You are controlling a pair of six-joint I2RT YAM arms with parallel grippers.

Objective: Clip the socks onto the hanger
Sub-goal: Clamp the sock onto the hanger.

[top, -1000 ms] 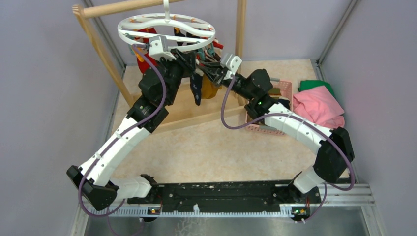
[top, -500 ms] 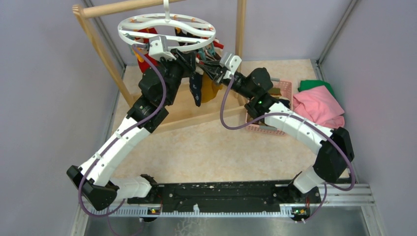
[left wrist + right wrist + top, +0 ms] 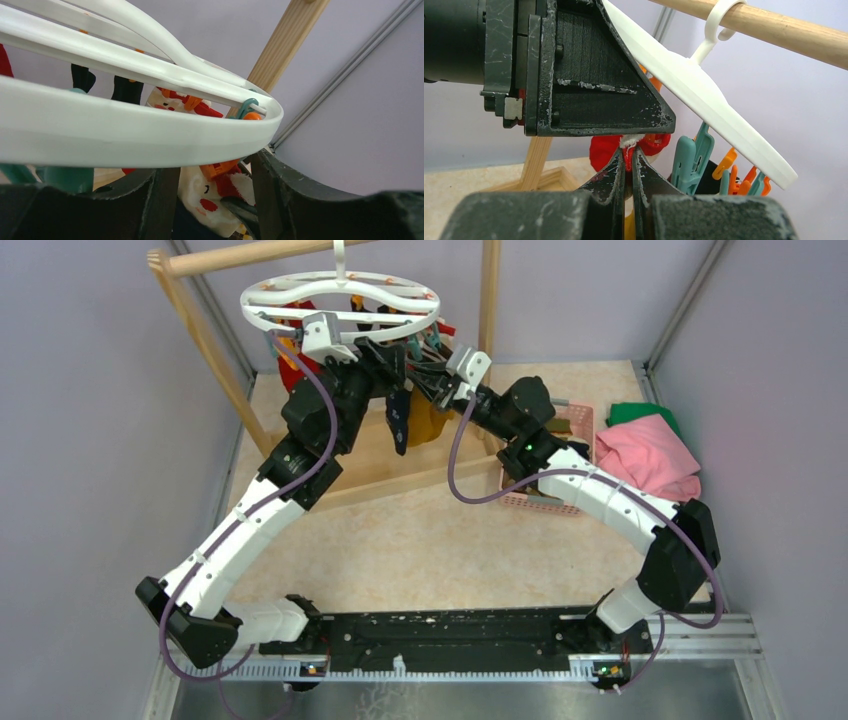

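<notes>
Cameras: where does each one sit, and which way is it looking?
Top: high behind the arms, looking down at the hanger; both arms show.
Left wrist: in front of the hanger, looking across its ring; left claw at the bottom.
Right wrist: beside the hanger, looking up; right claw pinches a red sock.
Shared: all show the hanger.

From above I can see both arms' fingers (image 3: 647, 182) by the hanger (image 3: 340, 282) and hung socks (image 3: 399, 420); its hook runs off the top edge. A left finger (image 3: 589, 80) blocks most of the red sock (image 3: 601, 152) I'm pinching.
</notes>
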